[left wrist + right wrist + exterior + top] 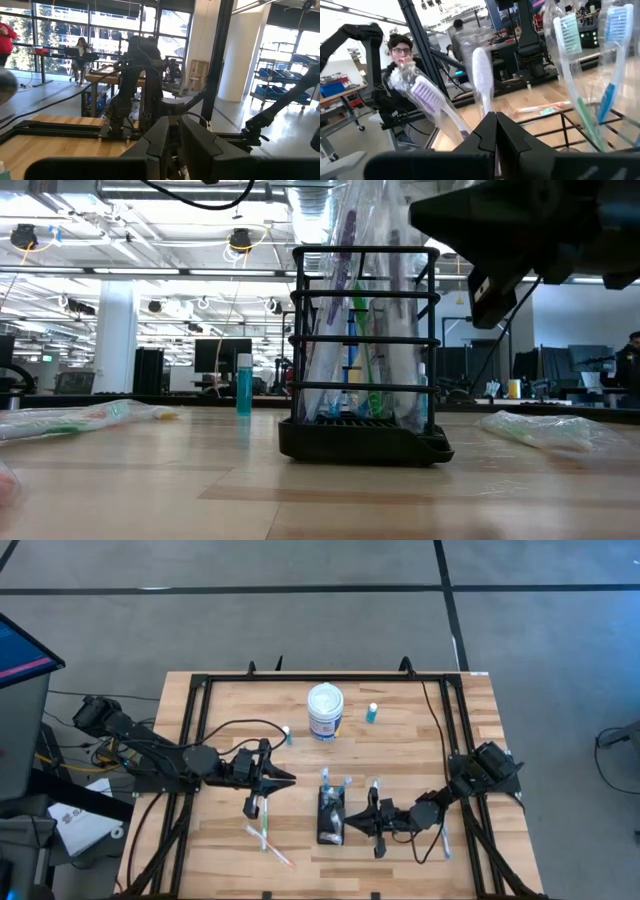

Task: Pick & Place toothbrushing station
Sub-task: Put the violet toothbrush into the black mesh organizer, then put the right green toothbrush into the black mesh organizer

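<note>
Black slotted toothbrushing station (331,817) sits on the wooden table (400,750) near the front edge, centre, standing upright with several plastic-wrapped toothbrushes in it. In the low view the station (364,360) shows as a wire rack on a dark base, wrapped brushes (352,330) standing inside.

Right gripper (362,823) is right beside the station on its right side, touching or nearly so. In the right wrist view its fingers (487,132) are pressed together, with a white-headed wrapped brush (482,75) rising just above the tips; looks like it's pinched between them, but the contact point is hidden, so not certain. Purple-bristled brush (422,95) and green-bristled brush (568,35) stand either side.

Left gripper (280,777) hovers left of the station, apart from it, fingers (157,142) slightly open with nothing between them.

White round tub (325,711) with blue label is at the back centre, small teal bottle (372,713) just to its right. Loose wrapped brushes (268,838) lie on the table front-left of the station.

Person at a desk visible beyond the table in the right wrist view.
</note>
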